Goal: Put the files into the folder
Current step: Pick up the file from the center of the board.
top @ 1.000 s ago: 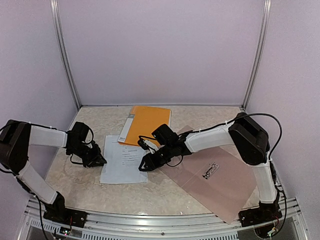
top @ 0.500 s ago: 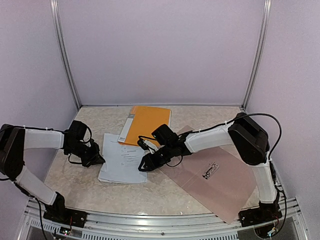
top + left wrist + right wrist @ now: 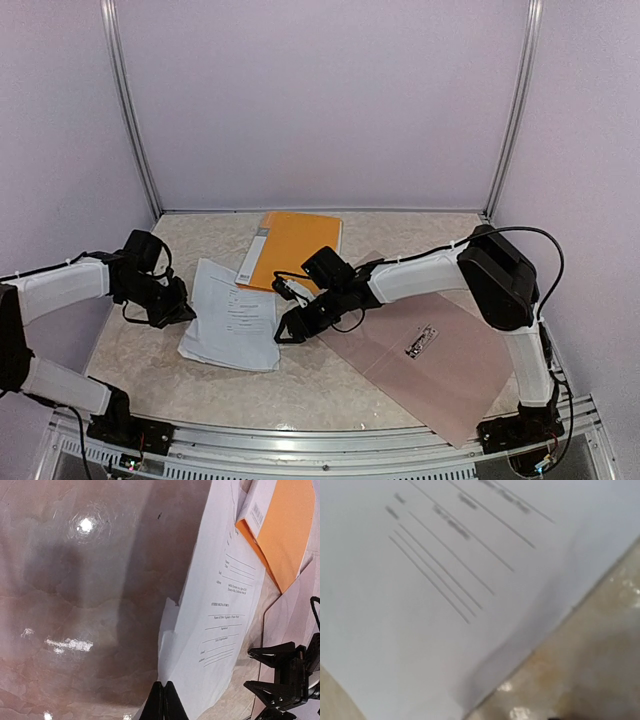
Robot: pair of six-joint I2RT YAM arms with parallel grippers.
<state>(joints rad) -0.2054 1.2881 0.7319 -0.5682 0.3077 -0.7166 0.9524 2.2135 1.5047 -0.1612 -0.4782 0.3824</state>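
Left hand [image 3: 187,312] clamped on the files [image 3: 235,325] at their left edge, right hand [image 3: 284,329] parted over their right edge

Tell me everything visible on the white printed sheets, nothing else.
The files are thin white paper sheets printed in black with short text blocks and ruled signature lines. They lie skewed and mostly flat on the marbled table, between the arms. The left claw is shut on their left edge, where the paper lifts and buckles. Their far right corner meets the orange folder; the overlap is unclear. The right claw hangs open at their right edge; contact cannot be told.
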